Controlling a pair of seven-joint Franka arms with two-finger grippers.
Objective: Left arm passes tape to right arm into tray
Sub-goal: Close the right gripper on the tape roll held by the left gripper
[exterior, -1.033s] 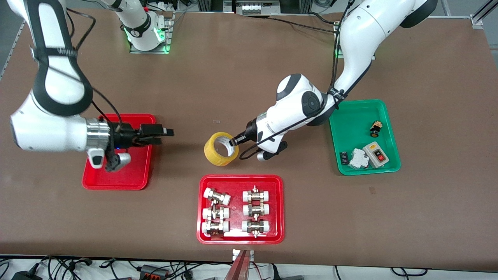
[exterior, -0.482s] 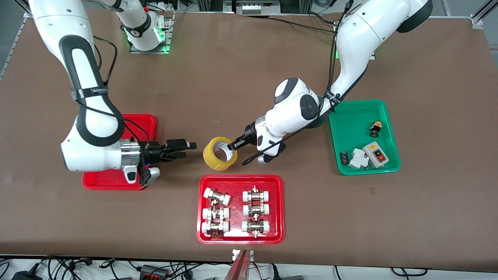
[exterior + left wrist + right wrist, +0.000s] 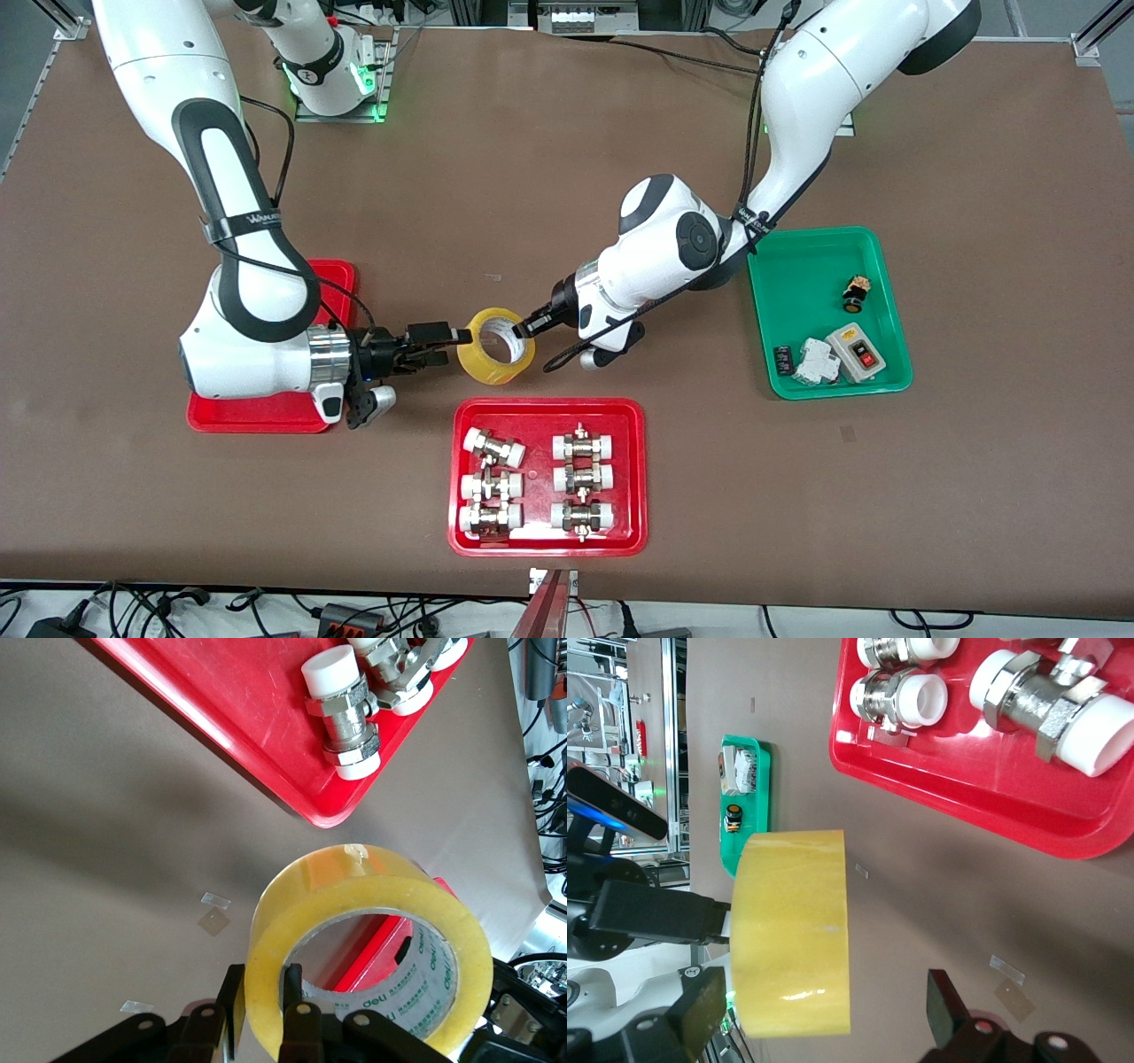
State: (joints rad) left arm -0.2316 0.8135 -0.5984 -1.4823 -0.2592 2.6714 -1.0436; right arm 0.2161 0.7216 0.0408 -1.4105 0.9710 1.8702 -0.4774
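Observation:
The yellow tape (image 3: 494, 347) hangs above the table between the two arms, over bare table just farther from the front camera than the tray of fittings. My left gripper (image 3: 524, 329) is shut on its wall, one finger inside the white core and one outside, as the left wrist view (image 3: 263, 1010) shows on the tape (image 3: 354, 895). My right gripper (image 3: 448, 346) is open at the tape's outer edge. In the right wrist view the tape (image 3: 793, 930) sits between the spread fingers of the right gripper (image 3: 824, 1010). The plain red tray (image 3: 337, 276) lies partly hidden under the right arm.
A red tray (image 3: 465, 540) with several white-capped metal fittings lies nearer the front camera than the tape. A green tray (image 3: 797, 292) with switches and small parts lies toward the left arm's end of the table.
My right arm has swung from over the plain red tray to the tape, gripper open. My left gripper has carried the tape a little toward the right arm.

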